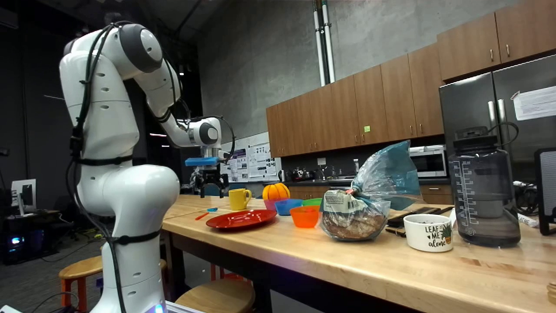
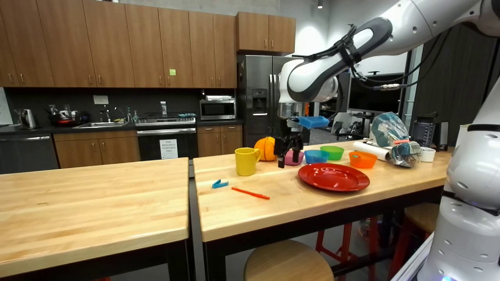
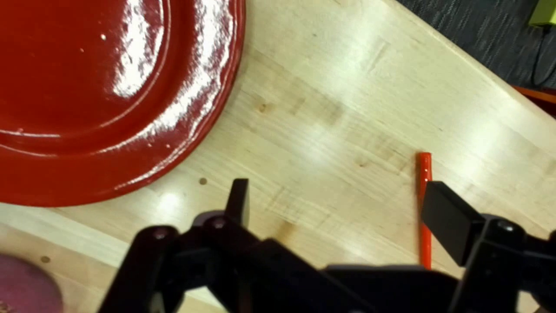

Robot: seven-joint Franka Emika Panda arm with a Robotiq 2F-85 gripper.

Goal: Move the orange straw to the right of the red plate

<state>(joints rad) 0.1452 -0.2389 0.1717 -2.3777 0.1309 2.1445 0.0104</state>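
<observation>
A robot gripper (image 3: pixel 339 200) hangs, fingers spread wide apart, over a wooden table (image 2: pixel 222 218), where an orange straw (image 2: pixel 250 193) lies just beside a blue clip-like piece (image 2: pixel 220 184) and apart from a red plate (image 2: pixel 334 177). In the wrist view, a finger and the dark gripper body cover parts of the straw, the plate runs out of frame at upper left, and a yellow-green object (image 3: pixel 544 14) in the top right corner is too cropped to identify. In an exterior view, the gripper partly blocks a pink bowl (image 2: pixel 293 158); in an exterior view, the print on a bagged loaf (image 1: pixel 354 226) is unreadable and a green bowl (image 1: pixel 312 201) is mostly hidden. The pale, striped tabletop shows darker patches and bright glare; beyond stand brown cabinets (image 2: pixel 144 47), a steel refrigerator (image 2: pixel 256 105) and a grey wall (image 1: pixel 260 65), with a round stool (image 2: pixel 289 261) cut off below
</observation>
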